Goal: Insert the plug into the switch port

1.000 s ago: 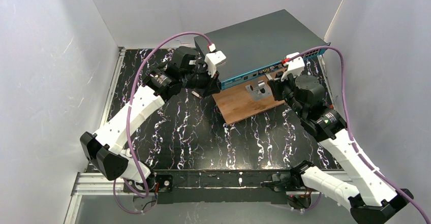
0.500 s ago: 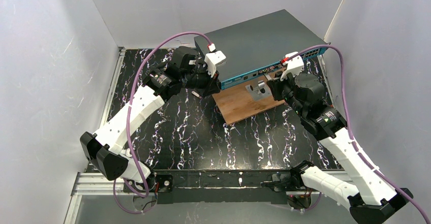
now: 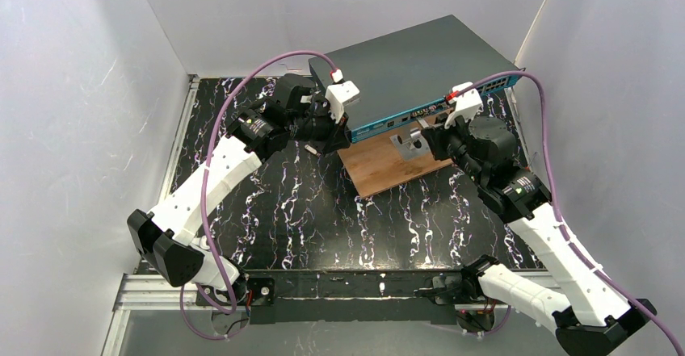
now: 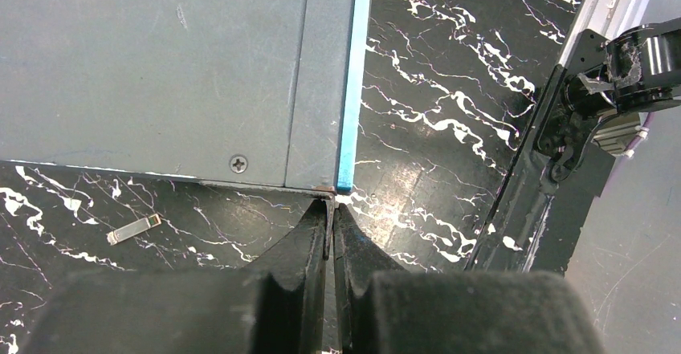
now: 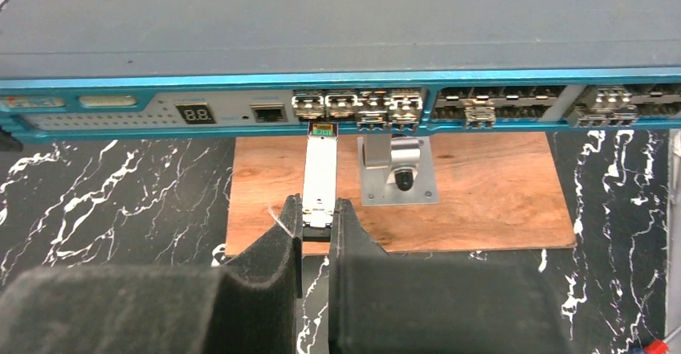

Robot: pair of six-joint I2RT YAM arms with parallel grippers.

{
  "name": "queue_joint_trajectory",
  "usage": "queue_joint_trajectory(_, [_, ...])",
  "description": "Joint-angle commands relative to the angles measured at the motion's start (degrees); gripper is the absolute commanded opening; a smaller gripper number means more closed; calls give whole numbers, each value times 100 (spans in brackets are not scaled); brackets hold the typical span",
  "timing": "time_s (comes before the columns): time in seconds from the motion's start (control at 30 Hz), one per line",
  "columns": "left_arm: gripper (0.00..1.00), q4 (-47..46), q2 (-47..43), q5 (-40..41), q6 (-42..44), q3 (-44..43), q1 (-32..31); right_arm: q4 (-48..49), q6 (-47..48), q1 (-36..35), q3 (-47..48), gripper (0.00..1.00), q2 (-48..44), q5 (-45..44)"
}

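Plug (image 5: 320,179): silver, long and narrow. Its rear end is clamped between my right fingers. Its body reaches out over the wooden board (image 5: 482,185) and points at the front of the switch (image 5: 321,17).
Right gripper (image 5: 317,219): nearly closed, pinching the plug's rear end only; nothing else is held.
Left gripper (image 4: 332,213): jaws nearly together, pinching a thin metal edge of the switch. The tips touch the switch's corner at the end of the teal strip (image 4: 353,89). I judge this to be a brace against the coming push.
Board: lies flat on the table (image 5: 104,185), its far edge against the switch front, under the plug. A small metal bracket (image 5: 397,169) stands on it just beside the plug.
Plug tip: at the lower edge of the teal strip, in line with the leftmost socket of the central ports (image 5: 357,105). I cannot tell whether it has entered the opening.
Switch body: wide, flat, dark grey, at the far side of the table.
Done: plug gripped, turned end-on, lined up and brought to the port face.
Left to do: nearly the whole plug is outside, so it is not seated. I judge that a straight forward push, then release, is what's left.
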State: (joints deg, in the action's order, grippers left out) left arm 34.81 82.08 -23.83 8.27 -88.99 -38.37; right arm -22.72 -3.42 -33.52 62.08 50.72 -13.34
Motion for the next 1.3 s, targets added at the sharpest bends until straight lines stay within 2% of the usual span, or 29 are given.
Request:
queue_joint_trajectory(0.0, [0,-194,-120,79,-28,-232,-5,176,-39,-14,163,1,-56,374])
queue_joint_trajectory(0.13, [0,-193,-131,81,-41,-250,-10,154,-10,-14,172,1,-33,464])
queue_joint_trajectory(0.33, [0,-163,-120,89,-20,-266,-2,145,35,-12,185,1,23,-148])
queue_joint_trajectory(0.6, [0,-159,-140,56,-27,-217,12,350,106,-10,89,1,7,-452])
queue_joint_trajectory(0.87, [0,-134,-166,54,-44,-171,11,558,79,-14,-12,1,-10,-386])
queue_joint_trajectory(1.27, [0,-158,-151,63,-87,-204,13,338,172,-14,-29,1,61,-92])
